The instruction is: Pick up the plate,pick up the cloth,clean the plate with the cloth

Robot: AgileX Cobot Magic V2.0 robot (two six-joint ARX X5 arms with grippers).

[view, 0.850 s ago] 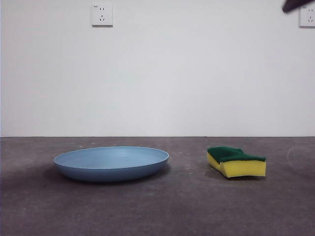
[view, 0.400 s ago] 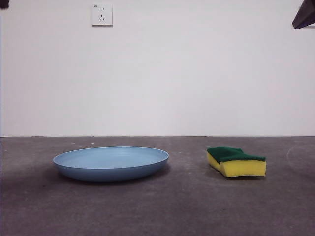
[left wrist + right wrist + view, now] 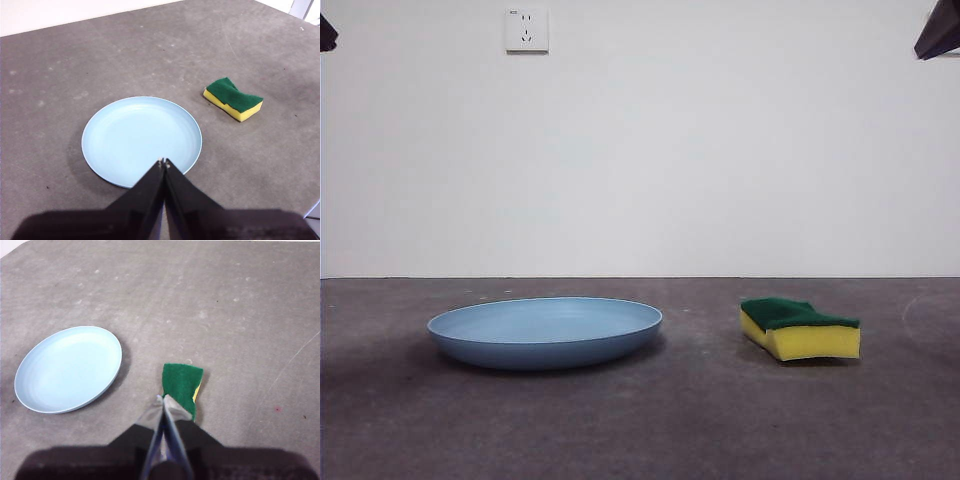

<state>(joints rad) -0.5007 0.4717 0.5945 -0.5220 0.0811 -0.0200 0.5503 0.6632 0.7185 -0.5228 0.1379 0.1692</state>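
The left gripper (image 3: 163,162), jaws together, hangs over the plate's (image 3: 141,140) near rim; the right gripper (image 3: 163,399) (also closed) hangs over the sponge (image 3: 182,382).

plate (image 3: 545,333): round, shallow, light blue, empty, flat and upright on the grey surface (image 3: 670,420) | cloth (image 3: 800,328): rectangular sponge, yellow foam, dark green scouring layer up, wavy sides, lying flat, apart from the plate, untouched
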